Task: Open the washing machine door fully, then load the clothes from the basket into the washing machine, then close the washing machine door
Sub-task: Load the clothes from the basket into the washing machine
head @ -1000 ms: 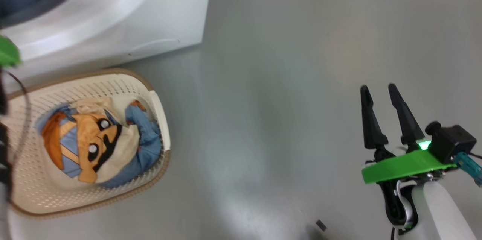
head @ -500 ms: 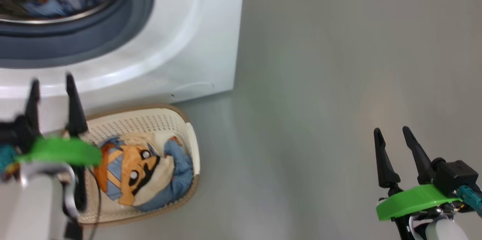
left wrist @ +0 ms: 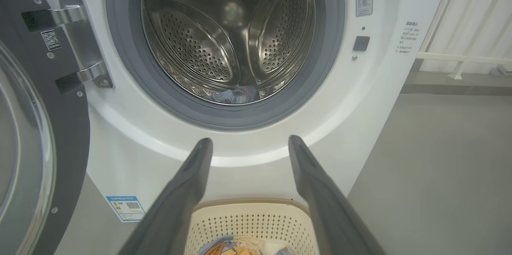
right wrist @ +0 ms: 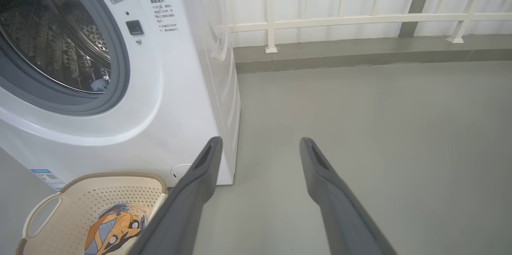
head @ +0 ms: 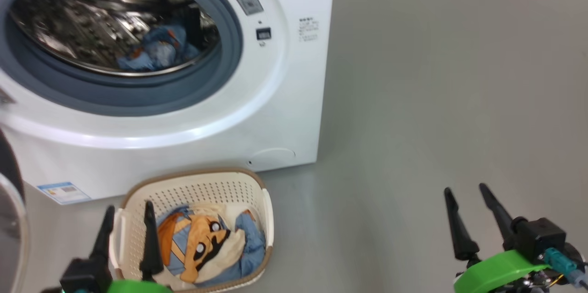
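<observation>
Our head has lifted over the last second, so the washing machine [head: 285, 100] now shows its whole opening at the top of the head view and the basket [head: 197, 174] has dropped to the bottom edge. That shift is the camera's, not the things'. Our left gripper [head: 128, 205] has come into that view at the lower left, with its fingers over the basket's left wall.

Both grippers stand wide open and hold nothing. The door [left wrist: 78, 135] is swung out to the left on its hinge, so we judge the first step done. One blue garment [head: 154, 49] already lies low in the drum [head: 92, 17], and we take the loading to be under way.

The rest of the clothes [head: 206, 247] lie heaped in the basket, which stands on the floor [head: 413, 100] just in front of the machine, below the opening. From our left gripper the heap lies just to the right and below. In the left wrist view it sits at the very bottom, between the two fingers, which point ahead at the machine and not down. The heap seems to run left to right along the basket, so fingers spread left to right would close along its length.

Our right gripper [head: 465, 188] hangs over bare floor, well apart to the right. The left arm is the nearer one, and we expect it must tip down into the basket.
</observation>
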Controlling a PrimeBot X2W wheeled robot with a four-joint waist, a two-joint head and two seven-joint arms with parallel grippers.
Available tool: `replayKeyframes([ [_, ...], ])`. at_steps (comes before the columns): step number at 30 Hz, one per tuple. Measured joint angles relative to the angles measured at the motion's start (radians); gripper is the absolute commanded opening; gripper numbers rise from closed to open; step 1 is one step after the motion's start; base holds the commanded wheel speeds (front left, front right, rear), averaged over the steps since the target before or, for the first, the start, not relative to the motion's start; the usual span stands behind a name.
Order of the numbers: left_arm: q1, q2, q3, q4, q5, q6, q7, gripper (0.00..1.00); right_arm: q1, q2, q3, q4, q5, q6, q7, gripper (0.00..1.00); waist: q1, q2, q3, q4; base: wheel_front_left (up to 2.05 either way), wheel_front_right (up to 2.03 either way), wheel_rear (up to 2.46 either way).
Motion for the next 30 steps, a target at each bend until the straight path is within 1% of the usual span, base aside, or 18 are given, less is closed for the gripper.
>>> replayKeyframes([
  [4,0.055,-0.004,-0.01,-0.016,0.007,0.009,0.0,1.0,0.033,0.001,0.021,-0.023,0.0,0.0,0.022,1.0,0.0,0.0,-0.047,0.02,0.0,0.0,0.0],
  [13,0.141,-0.015,-0.042,-0.035,0.017,0.012,0.0,1.0,0.096,0.001,0.025,-0.057,0.0,0.0,0.049,1.0,0.0,0.0,-0.128,0.054,0.0,0.0,0.0],
  [21,0.16,-0.015,-0.041,-0.047,0.017,0.025,0.0,1.0,0.115,0.001,0.026,-0.074,0.0,0.0,0.057,1.0,0.0002,0.0,-0.141,0.06,0.0,0.0,0.0],
  [30,0.16,-0.014,-0.043,-0.047,0.017,0.026,0.0,1.0,0.115,0.001,0.03,-0.074,0.001,0.0,0.057,1.0,0.0002,0.0,-0.146,0.054,0.0,0.0,0.0],
])
